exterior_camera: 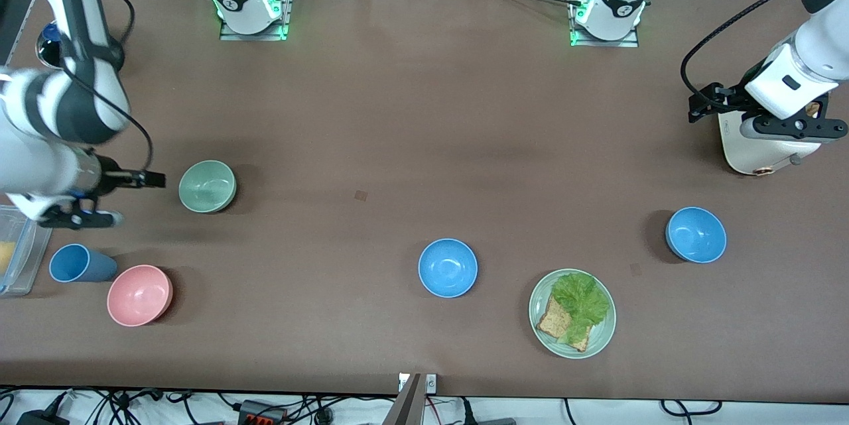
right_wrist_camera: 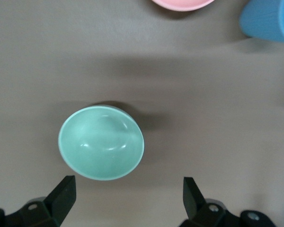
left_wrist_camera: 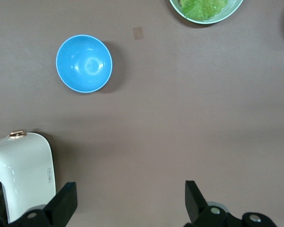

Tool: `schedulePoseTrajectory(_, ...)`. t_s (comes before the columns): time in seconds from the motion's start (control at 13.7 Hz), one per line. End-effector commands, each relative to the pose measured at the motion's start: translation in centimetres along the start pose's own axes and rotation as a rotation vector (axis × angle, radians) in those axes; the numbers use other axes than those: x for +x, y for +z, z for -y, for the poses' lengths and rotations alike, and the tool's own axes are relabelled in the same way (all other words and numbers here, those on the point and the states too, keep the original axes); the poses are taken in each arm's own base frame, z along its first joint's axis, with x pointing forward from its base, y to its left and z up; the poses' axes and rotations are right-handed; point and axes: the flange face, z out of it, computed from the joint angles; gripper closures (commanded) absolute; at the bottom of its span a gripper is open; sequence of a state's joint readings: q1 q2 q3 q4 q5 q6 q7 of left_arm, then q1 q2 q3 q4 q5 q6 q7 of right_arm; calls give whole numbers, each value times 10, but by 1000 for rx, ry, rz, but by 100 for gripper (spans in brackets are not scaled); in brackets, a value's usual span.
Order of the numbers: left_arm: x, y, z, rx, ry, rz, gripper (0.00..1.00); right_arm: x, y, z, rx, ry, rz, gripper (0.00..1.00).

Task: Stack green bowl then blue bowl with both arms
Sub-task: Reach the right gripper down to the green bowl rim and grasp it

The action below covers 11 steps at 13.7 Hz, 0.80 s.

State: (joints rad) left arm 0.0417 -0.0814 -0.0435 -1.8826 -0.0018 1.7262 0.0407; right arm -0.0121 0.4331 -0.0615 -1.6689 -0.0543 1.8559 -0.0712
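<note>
A: Where's the green bowl [exterior_camera: 207, 186]?

B: Upright on the table toward the right arm's end, untouched. My right gripper [exterior_camera: 116, 198] hovers beside it, fingers apart, probably lining up a rim grab.

A: And blue?

B: Blue bowl [exterior_camera: 696, 234] sits near the left arm's end, free. Left gripper [exterior_camera: 763, 121] spread wide above the white appliance [exterior_camera: 756, 150], waiting.

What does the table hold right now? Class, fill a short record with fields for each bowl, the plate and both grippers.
green bowl: upright, empty, toward the right arm's end
blue bowls: one mid-table, one toward the left arm's end
pink bowl: beside blue cup
plate: toast, lettuce
right gripper: open, beside green bowl
left gripper: open, over toaster
</note>
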Motion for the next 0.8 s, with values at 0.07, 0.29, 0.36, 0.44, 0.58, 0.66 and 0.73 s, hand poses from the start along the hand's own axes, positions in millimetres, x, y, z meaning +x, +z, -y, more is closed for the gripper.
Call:
schedulePoseTrajectory(0.07,4,-4,4,-21,-14,7,0,21,77,-1,-8,-35,66,0)
schedulePoseTrajectory(0.29,4,-4,4,-22,-16,8,0,17,113,-2,-6,-36,82,0)
schedulePoseTrajectory(0.36,4,-4,4,-21,-16,7,0,14,119,-1,-4,-37,94,0)
schedulePoseTrajectory(0.44,4,-4,5,-23,-18,7,0,13,121,-2,-3,-36,100,4)
schedulePoseTrajectory(0.58,4,-4,4,-35,-19,8,0,9,125,-9,2,-43,116,40)
schedulePoseTrajectory(0.66,4,-4,4,-37,-20,8,0,8,127,-13,7,-64,116,67)
schedulePoseTrajectory(0.73,4,-4,5,-37,-21,8,0,9,127,-14,7,-68,113,82)
